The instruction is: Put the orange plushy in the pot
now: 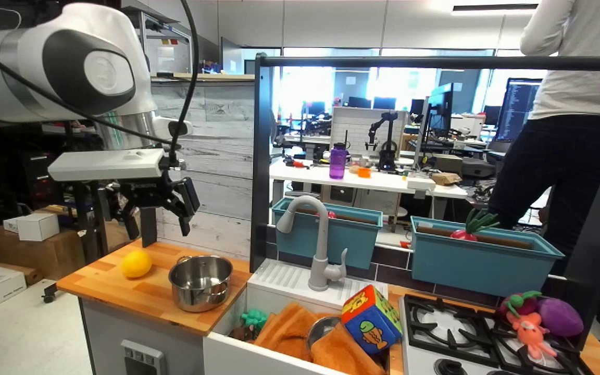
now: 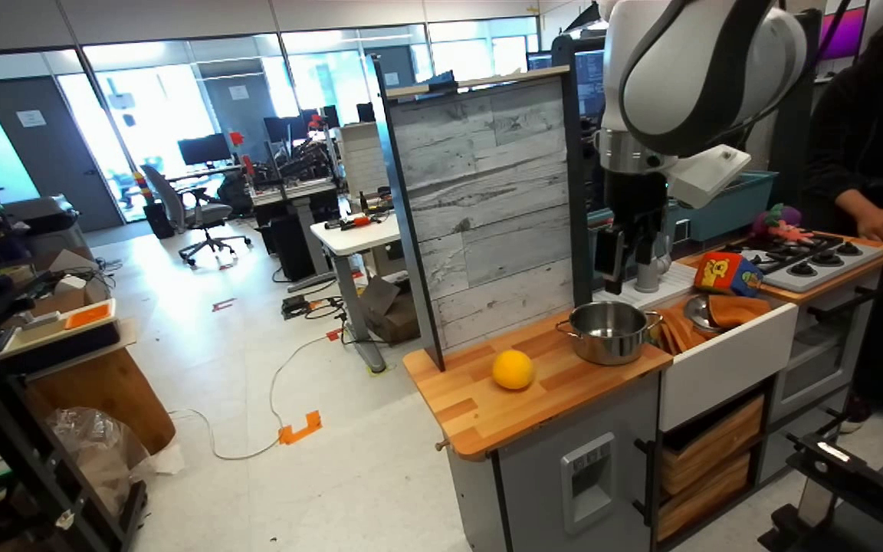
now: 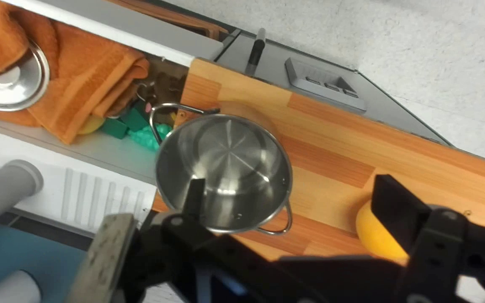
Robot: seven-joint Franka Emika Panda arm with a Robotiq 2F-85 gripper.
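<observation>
Pose: my arm (image 1: 99, 67) extends in above the kitchen unit, wrist bent, end effector (image 1: 158, 229) aimed downward and clear of the surface (image 2: 480, 418). Its fingers (image 3: 196, 198) stand spread wide, grasp unloaded. In the wrist view the pot (image 3: 230, 155) lies below them, seen largely through the gap.

Location: orange plushy (image 2: 513, 369) rests on the surface near the pot, apart from it, in both exterior views. In the wrist view one finger partly covers it.

Views compared: the wrist view looks down onto the pot's bare metal floor; both exterior views give me mainly its outer wall. A green toy (image 1: 254, 319) in the sink (image 2: 729, 368) shows in an exterior view and the wrist view only. Colourful cube (image 2: 727, 274) and stove (image 1: 420, 359) with soft toys (image 1: 529, 333): exterior views only.

Orientation: the plushy is round; I cannot read a heading or long axis from it. Pot upright, mouth up. In the wrist view its two handles (image 3: 183, 107) line up from upper left to lower right, the upper-left one at the sink's edge.
</observation>
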